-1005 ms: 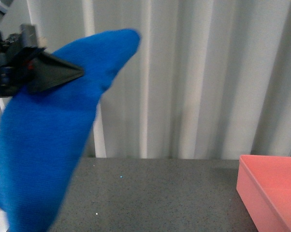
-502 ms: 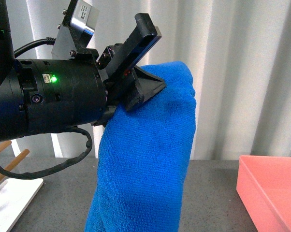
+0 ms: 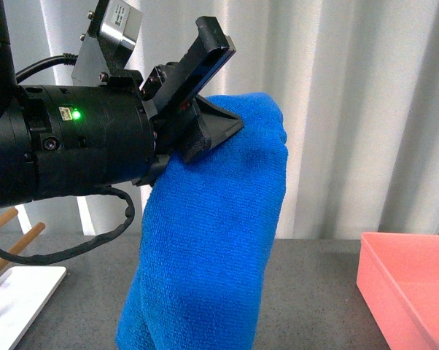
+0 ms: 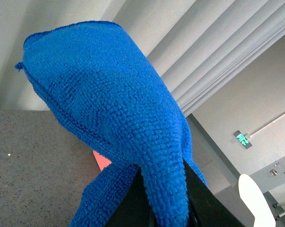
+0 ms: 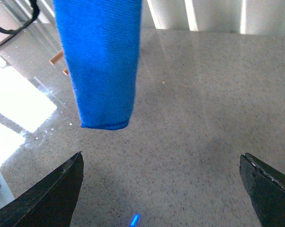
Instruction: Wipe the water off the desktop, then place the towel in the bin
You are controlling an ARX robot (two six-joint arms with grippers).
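Item: towel (image 3: 212,240), royal-blue microfibre, fuzzy.
- Position: it was held up in the air at its upper fold and hung down in a long, loosely folded drape in front of the pale pleated curtain (image 3: 351,109).
- Lower end: in the right wrist view it hung loose over the desktop (image 3: 314,292). Whether it touched the surface could not be told.

Holder: left gripper (image 3: 208,102).
- State: it was clamped on the towel. In the left wrist view the cloth narrowed to a pinched neck between the two dark fingers.
- Arm: the black arm body entered from the left with a green light (image 3: 75,114) lit on its casing. A black cable (image 3: 95,244) looped beneath it.

Right gripper (image 5: 164,189).
- State: its jaws were spread wide, with nothing between them.
- Position: it was poised over bare desktop, well apart from the towel.

Bin (image 3: 409,284), salmon-pink tub with straight walls.
- Position: it stood on the desktop at the right edge of the front view, apart from the towel. Only part of it was in frame, and the part of its interior that showed held nothing.

Desktop: dark grey, finely speckled.

Other items:
- White tray (image 3: 22,299): it lay at the far left on the desktop.
- Wooden rods (image 3: 15,240): they rose aslant above the tray.
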